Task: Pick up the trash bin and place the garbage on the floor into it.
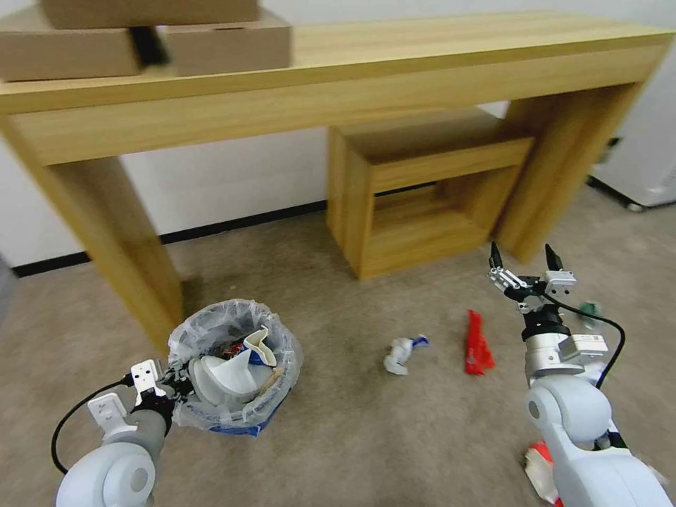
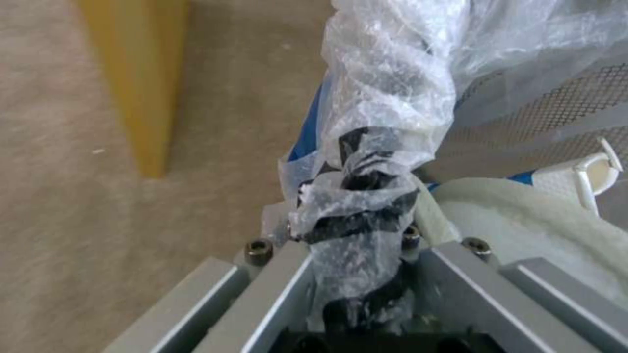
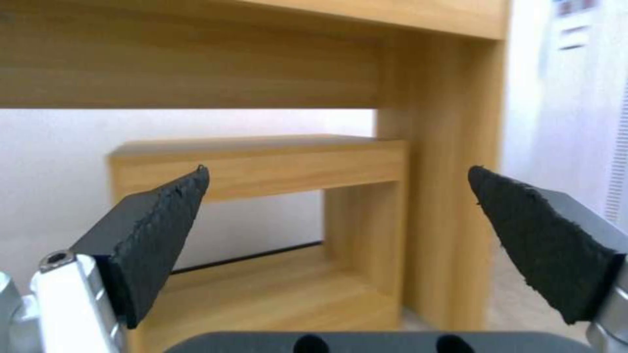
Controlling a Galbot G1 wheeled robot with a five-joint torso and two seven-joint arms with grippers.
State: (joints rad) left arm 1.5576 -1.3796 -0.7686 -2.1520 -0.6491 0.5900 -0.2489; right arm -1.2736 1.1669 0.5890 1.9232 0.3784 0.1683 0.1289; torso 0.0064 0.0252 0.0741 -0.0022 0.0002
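Observation:
The trash bin (image 1: 236,366), blue with a crinkled clear bag over its rim, stands left of centre on the carpet, tilted a little. Inside it lie white slippers (image 1: 225,370) and a red wrapper. My left gripper (image 1: 174,382) is shut on the bin's left rim; the left wrist view shows its jaws (image 2: 356,235) pinching the bagged rim beside a slipper (image 2: 523,220). Garbage on the floor: crumpled white paper (image 1: 401,354), a red wrapper (image 1: 477,343), a small green item (image 1: 588,310) and a red-and-white piece (image 1: 541,465). My right gripper (image 1: 524,264) (image 3: 337,215) hangs open to the right of the red wrapper.
A long wooden desk (image 1: 394,77) spans the back, its left leg (image 1: 134,267) close behind the bin. A low wooden shelf unit (image 1: 422,204) stands under it. Cardboard boxes (image 1: 141,35) sit on the desk. A white appliance (image 1: 641,169) stands at far right.

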